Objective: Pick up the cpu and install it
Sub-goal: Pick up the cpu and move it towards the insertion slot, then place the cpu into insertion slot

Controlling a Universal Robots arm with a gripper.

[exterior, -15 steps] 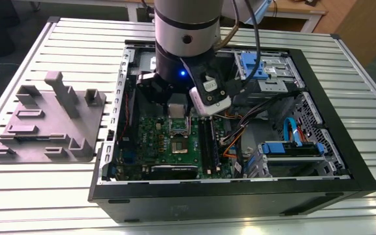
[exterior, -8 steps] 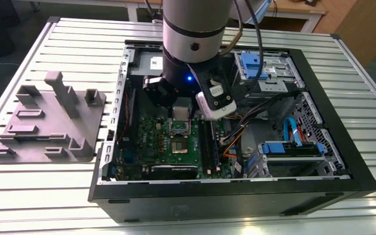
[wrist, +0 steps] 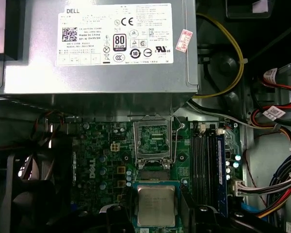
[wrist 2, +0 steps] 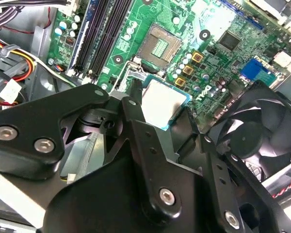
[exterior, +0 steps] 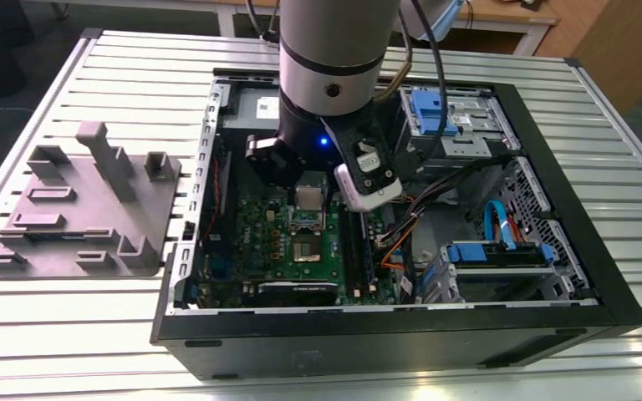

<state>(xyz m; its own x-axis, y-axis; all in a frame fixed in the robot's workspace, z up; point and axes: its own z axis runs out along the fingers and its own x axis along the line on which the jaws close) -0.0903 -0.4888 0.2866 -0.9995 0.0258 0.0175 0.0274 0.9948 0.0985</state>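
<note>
The cpu (wrist: 156, 205) is a small square chip with a silvery top. It hangs above the green motherboard (wrist: 102, 160), and my gripper (wrist: 157, 214) is shut on its two opposite edges. Its black fingers (wrist: 117, 217) flank the chip. In the second wrist view the cpu (wrist 2: 164, 102) sits between the fingertips (wrist 2: 134, 104), with the gripper (wrist 2: 164, 114) over the board. The open metal-framed socket (wrist: 154, 138) lies a short way beyond the chip, apart from it, seen also as the socket (wrist 2: 159, 46). In the exterior view the arm reaches down into the case, holding the cpu (exterior: 311, 198).
A grey power supply (wrist: 97, 48) borders the socket. Black memory sticks (wrist: 206, 160) and bundled cables (wrist: 276, 184) run along one side, a black fan (wrist 2: 257, 131) on the other. The case walls (exterior: 187, 251) enclose the board. A grey fixture tray (exterior: 76, 217) lies at the exterior view's left.
</note>
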